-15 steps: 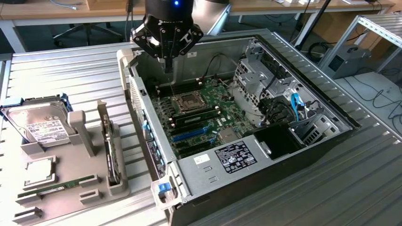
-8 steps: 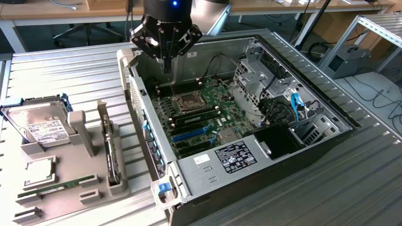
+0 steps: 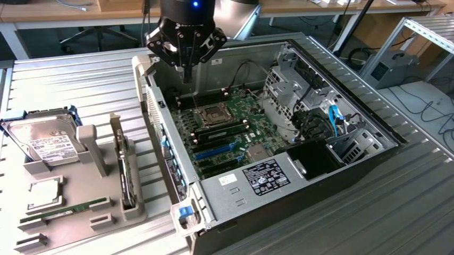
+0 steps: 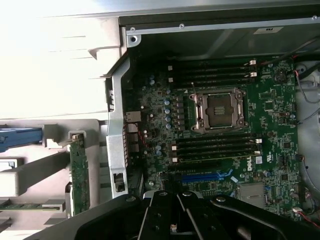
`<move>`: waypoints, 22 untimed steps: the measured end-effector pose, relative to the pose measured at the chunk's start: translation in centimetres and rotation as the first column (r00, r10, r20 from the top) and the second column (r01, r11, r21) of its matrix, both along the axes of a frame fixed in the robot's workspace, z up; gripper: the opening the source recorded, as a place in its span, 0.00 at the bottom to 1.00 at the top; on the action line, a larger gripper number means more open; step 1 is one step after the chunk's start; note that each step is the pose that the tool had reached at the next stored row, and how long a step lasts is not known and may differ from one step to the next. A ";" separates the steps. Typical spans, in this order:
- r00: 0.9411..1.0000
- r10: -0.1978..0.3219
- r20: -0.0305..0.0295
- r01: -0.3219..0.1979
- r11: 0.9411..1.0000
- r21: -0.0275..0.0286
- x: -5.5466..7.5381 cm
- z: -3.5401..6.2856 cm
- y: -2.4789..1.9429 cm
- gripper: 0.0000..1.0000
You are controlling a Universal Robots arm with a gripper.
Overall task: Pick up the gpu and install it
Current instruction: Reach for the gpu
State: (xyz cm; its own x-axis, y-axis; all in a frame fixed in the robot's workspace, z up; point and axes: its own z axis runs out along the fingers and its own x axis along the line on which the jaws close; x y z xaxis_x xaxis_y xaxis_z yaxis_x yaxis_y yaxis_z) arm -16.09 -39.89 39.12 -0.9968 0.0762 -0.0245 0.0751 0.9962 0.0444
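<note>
Ext. view: jaws pressed together, nothing between them, hanging over 11 o'clock corner of open dark metal PC case (image 3: 298, 207), above far edge of green motherboard (image 3: 237, 125). Well apart from gpu.

Thin flat black gpu (image 3: 126, 178) w/ silvery edge, standing on edge in slot of grey plastic parts holder (image 3: 85, 186), at 9 o'clock of case, on ribbed metal tabletop (image 3: 78, 79). Not held, not touched.

In the way: pale grey rear wall of case (image 3: 157, 127) rising btw gpu and motherboard. Holder's upright grey post (image 3: 95, 151) just beside gpu at its 9 o'clock.

Same holder:
- silver labelled hard drive (image 3: 46, 143) at 11 o'clock end
- square silver processor chip (image 3: 44, 194) lying flat
- slim green RAM stick (image 3: 64, 209) in groove near 7 o'clock corner

Inside case: square metal CPU socket (image 3: 212, 116) mid-board, long black memory slots either side, blue expansion slot (image 3: 212, 152) at socket's 6 o'clock. Silvery drive cage (image 3: 287, 87) and blue cables (image 3: 333, 117) toward 3 o'clock.

Wrist view: CPU socket (image 4: 220, 111) and blue expansion slot (image 4: 205, 176) below camera, gpu (image 4: 79, 175) showing green board face beyond rear wall.
</note>
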 end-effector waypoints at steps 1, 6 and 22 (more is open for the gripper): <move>1.000 0.000 0.000 0.000 1.000 0.000 0.0 0.00 0.00 0.11; 1.000 0.000 0.000 0.000 1.000 0.000 -0.2 -0.02 0.00 0.11; 1.000 0.000 0.000 0.000 1.000 0.000 -0.5 -0.15 0.00 0.11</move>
